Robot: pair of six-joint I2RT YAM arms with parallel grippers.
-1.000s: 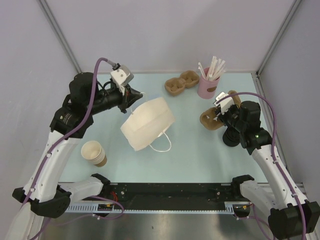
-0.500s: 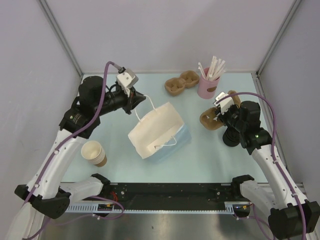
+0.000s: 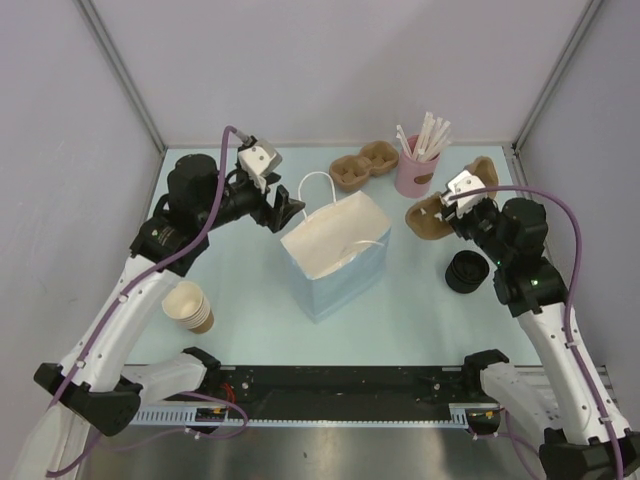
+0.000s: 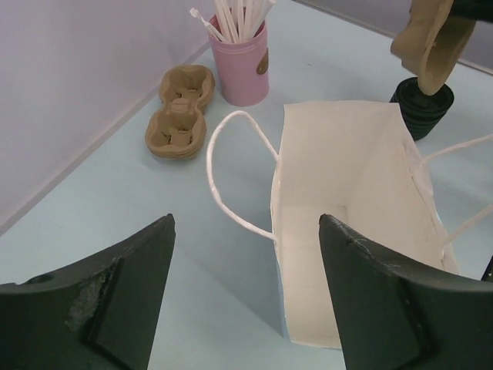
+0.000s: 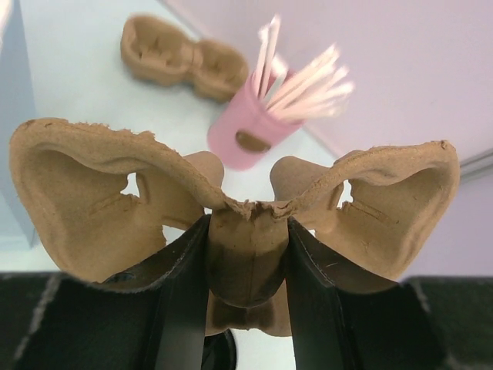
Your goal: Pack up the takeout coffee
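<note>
No lidded takeout coffee cup shows in any view. A white paper bag (image 3: pixel 335 255) stands upright and open in the middle of the table, its inside visible in the left wrist view (image 4: pixel 347 200). My left gripper (image 3: pixel 285 210) hovers open just left of the bag's rope handle (image 4: pixel 231 169), with nothing between its fingers (image 4: pixel 246 223). My right gripper (image 3: pixel 468 205) is shut on the middle bridge of a brown pulp cup carrier (image 5: pixel 92 193), held above the table right of the bag (image 3: pixel 430 218).
A stack of lidless tan cups (image 3: pixel 188 306) stands at the front left. A second pulp carrier (image 3: pixel 362 165) and a pink cup of white straws (image 3: pixel 415 170) sit at the back. A black stack of lids (image 3: pixel 466 271) stands under the right arm.
The bag went from being held tilted and open to standing upright. My left gripper let go of its handle and opened. The right arm lifted the carrier up and back.
</note>
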